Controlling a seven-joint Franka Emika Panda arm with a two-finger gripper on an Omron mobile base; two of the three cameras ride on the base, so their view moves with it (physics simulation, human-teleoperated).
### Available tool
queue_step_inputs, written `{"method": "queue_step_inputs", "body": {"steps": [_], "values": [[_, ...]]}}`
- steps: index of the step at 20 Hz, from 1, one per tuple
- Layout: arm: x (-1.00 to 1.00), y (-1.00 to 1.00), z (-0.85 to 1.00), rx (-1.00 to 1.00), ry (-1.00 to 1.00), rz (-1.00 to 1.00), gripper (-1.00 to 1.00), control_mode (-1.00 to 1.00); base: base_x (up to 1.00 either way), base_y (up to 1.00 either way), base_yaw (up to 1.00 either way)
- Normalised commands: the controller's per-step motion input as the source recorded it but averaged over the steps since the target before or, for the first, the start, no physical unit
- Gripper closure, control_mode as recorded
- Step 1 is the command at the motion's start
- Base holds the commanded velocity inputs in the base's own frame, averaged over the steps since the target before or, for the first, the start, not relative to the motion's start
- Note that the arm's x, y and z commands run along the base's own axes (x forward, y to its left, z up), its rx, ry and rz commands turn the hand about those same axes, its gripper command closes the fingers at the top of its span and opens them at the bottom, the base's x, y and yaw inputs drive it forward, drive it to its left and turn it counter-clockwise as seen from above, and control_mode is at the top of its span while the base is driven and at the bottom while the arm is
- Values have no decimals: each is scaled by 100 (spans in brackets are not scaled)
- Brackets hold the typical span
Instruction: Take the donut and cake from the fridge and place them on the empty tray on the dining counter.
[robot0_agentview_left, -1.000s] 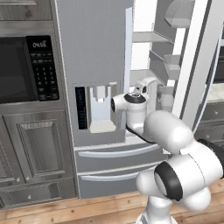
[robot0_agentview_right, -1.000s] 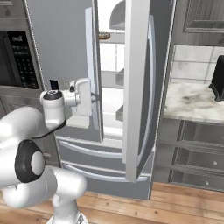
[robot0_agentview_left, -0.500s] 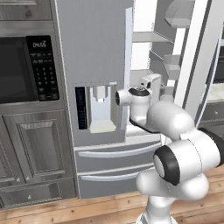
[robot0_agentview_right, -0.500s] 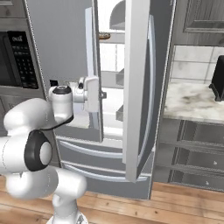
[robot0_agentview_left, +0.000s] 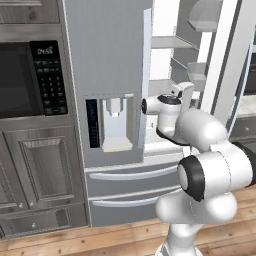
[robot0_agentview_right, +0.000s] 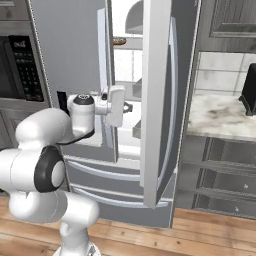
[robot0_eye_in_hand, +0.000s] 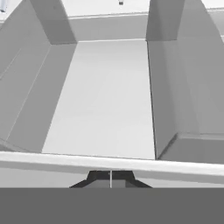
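You had the fridge open on its right-hand door, with the left door, the one carrying the water dispenser, closed. The arm was stretched toward the gap between the doors, and the pincer sat at the mouth of the white interior, roughly level with the lower shelves. Its two tips were pressed together with nothing between them, so you were carrying nothing.

Through the hand camera you were looking down into bare white compartments split by a grey divider, with no pastry lying in them. The only sign of the task's food was a thin brown shape on an upper shelf, above the pincer; it may have been the donut, but it was too small to say for certain. You could not pick out the cake anywhere in the opening. A marble worktop stood to the right of the fridge.

By my reading, you were at the very beginning: the door was open and the reach had started, yet neither item had been gripped. Both pickups, the carry across to the dining worktop and both placements on the tray were all left to do.
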Motion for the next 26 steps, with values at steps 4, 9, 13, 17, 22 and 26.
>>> {"method": "queue_step_inputs", "body": {"steps": [4,9,13,17,22,26], "values": [[3,-41,0,4,-7,-2,100,-100,0,0,0],[10,-46,0,5,-7,-3,100,-100,0,0,0],[24,-49,0,5,-6,-5,100,-100,0,0,0],[41,-64,0,9,-6,-6,100,-100,0,0,0],[85,-97,0,17,-1,-2,100,-100,0,0,0],[86,-100,0,17,-4,0,100,-100,0,0,0]]}}
